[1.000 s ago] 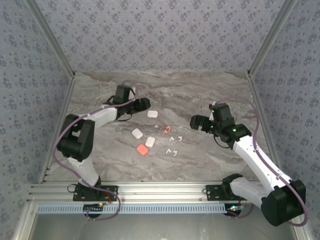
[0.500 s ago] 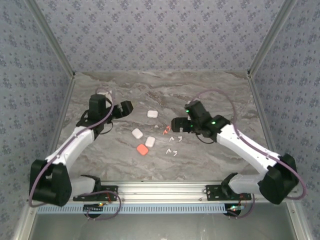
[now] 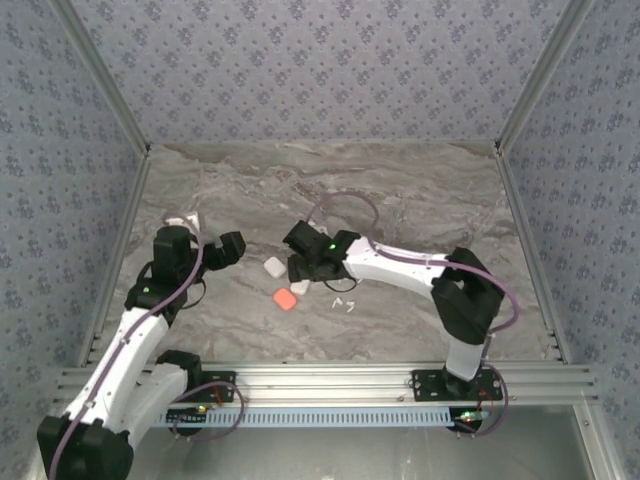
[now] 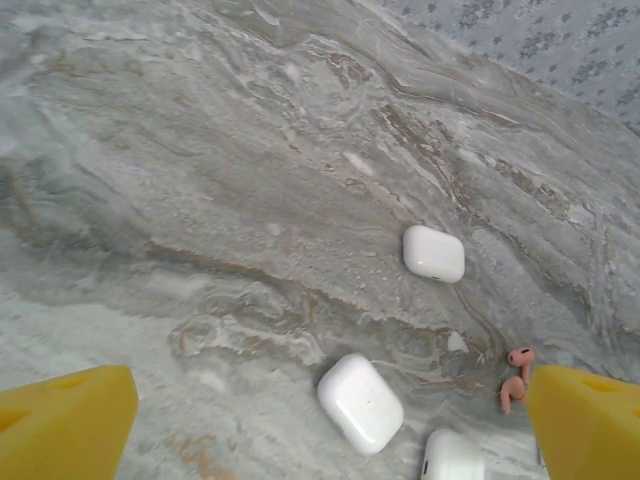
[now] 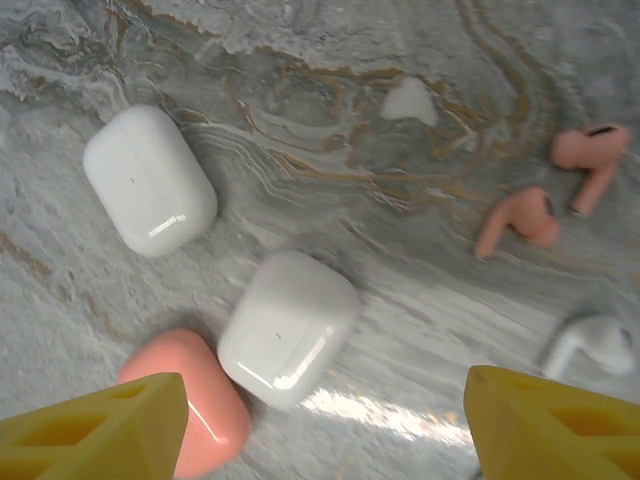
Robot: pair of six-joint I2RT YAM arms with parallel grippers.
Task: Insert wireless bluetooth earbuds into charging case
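Note:
Two white charging cases (image 5: pixel 150 180) (image 5: pixel 288 327) and a coral case (image 5: pixel 190 400) lie close together on the marble table (image 3: pixel 420 210). A pair of coral earbuds (image 5: pixel 520 222) (image 5: pixel 590 155) and one white earbud (image 5: pixel 590 345) lie to their right. My right gripper (image 5: pixel 325 430) hovers open over the middle white case (image 3: pixel 298 288), nothing between its fingers. My left gripper (image 4: pixel 328 432) is open too, left of the group (image 3: pixel 228 250). Its view takes in three white cases, the far one (image 4: pixel 433 253) standing apart, and the coral earbuds (image 4: pixel 515 378). Two white earbuds (image 3: pixel 346 302) lie on the table right of the coral case (image 3: pixel 285 299).
Patterned walls (image 3: pixel 320 70) enclose the table on three sides. An aluminium rail (image 3: pixel 320 380) runs along the near edge by the arm bases. The right arm's forearm (image 3: pixel 400 265) stretches across the middle of the table. Open marble lies at the back and right.
My right arm has swung left across the table and now hangs over the cases. My left arm has drawn back leftward and toward the near edge. Both grippers stay open.

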